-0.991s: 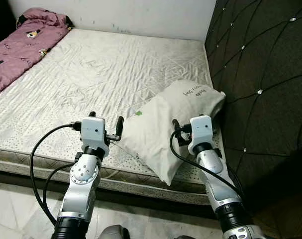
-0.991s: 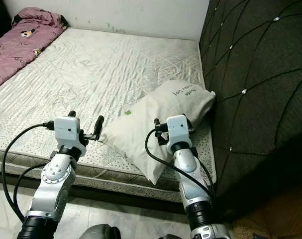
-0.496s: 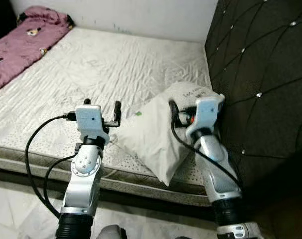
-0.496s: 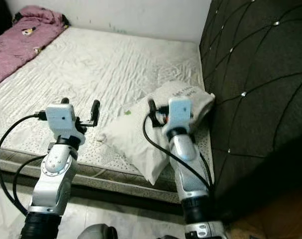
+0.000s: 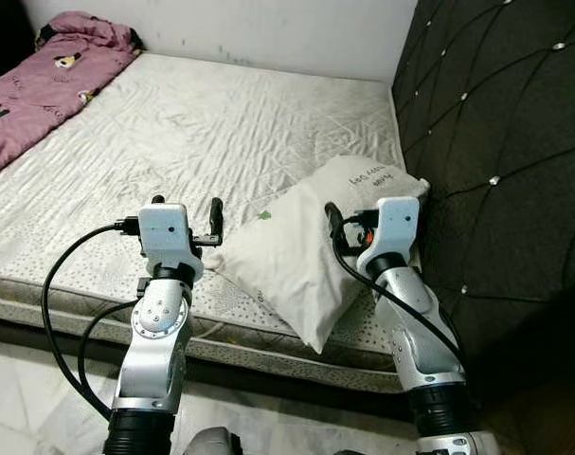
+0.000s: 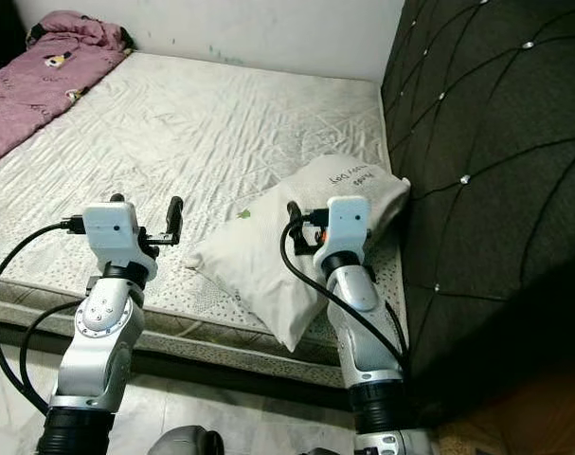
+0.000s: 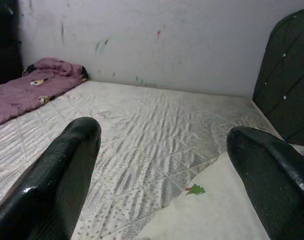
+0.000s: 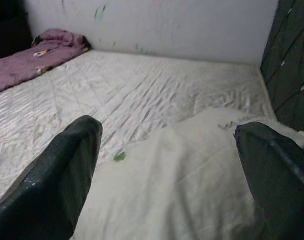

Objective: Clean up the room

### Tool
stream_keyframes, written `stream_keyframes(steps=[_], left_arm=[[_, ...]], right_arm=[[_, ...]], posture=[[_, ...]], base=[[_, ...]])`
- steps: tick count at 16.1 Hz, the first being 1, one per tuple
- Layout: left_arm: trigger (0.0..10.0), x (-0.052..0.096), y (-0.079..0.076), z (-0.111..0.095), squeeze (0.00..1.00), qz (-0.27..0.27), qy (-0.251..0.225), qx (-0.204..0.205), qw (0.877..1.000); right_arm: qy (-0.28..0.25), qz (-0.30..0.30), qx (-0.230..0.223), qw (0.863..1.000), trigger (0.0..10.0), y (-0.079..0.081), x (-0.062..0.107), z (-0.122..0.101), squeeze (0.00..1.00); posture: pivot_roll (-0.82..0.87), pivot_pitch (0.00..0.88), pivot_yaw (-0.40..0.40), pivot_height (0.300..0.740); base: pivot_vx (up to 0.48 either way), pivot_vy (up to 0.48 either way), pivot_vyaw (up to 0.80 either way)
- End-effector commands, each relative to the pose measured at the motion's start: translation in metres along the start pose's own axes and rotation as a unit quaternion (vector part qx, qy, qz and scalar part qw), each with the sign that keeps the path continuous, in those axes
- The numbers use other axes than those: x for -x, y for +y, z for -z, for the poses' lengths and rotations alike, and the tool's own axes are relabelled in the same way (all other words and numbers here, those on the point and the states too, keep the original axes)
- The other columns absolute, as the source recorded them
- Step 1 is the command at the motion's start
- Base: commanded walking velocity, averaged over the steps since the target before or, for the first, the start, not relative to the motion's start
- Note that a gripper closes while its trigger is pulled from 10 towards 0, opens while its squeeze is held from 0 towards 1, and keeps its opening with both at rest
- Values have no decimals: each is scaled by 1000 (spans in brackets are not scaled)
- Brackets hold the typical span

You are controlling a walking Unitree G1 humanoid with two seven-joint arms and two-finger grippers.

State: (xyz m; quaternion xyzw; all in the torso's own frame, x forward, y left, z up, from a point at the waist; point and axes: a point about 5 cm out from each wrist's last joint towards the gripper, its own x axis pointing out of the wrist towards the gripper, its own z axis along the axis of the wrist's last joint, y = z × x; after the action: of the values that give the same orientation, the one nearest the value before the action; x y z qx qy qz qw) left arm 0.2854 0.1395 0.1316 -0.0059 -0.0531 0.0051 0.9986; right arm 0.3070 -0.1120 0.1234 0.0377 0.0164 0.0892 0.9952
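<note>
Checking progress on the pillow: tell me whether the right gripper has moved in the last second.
Yes. The right gripper has advanced over the pillow, toward its printed lettering.

The bed point(image 5: 202, 123) carries a bare mattress under a white quilted cover, creased across its middle; its near edge point(image 5: 69, 313) shows a patterned side band above the pale tiled floor point(image 5: 22, 417); 1 white pillow point(image 5: 306, 246) lies on the mattress at the corner by the dark tufted headboard point(image 5: 495, 142), tilted, its lower corner overhanging the mattress edge; the right gripper point(image 5: 349, 220) hovers just above the pillow's middle, fingers spread apart; the left gripper point(image 5: 185, 210) hangs over the mattress just beside the pillow's pointed corner, fingers also spread; far beyond both grippers, against the wall, 1 rumpled pink blanket point(image 5: 50, 76) lies along the mattress's far side.
</note>
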Motion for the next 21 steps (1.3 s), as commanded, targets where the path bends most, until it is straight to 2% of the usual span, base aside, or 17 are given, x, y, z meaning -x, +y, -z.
stream_keyframes(steps=[1,2,9,15,21], left_arm=[[10000,0,-2,-3,0,1,-3,2,1000],[10000,0,-3,-3,0,2,-3,-2,1000],[10000,-2,-5,-3,0,10,-4,-7,1000],[10000,-3,-3,-3,0,9,-5,-11,1000],[10000,-4,-3,-3,0,12,-6,-14,1000]], right_arm=[[-6,2,-12,1000,10000,-2,1,-5,0],[-5,5,2,1000,10000,-4,0,-5,0],[-4,7,1,1000,10000,-6,0,-6,0],[-11,17,8,1000,10000,-4,-3,-9,0],[5,30,5,1000,10000,-7,-4,-5,0]], posture=[[68,0,-24,740],[67,0,-26,740],[66,0,-30,740],[71,0,-29,740],[69,0,-25,740]], base=[[0,0,-800],[0,0,-800],[0,0,-800],[0,0,0],[0,0,-789]])
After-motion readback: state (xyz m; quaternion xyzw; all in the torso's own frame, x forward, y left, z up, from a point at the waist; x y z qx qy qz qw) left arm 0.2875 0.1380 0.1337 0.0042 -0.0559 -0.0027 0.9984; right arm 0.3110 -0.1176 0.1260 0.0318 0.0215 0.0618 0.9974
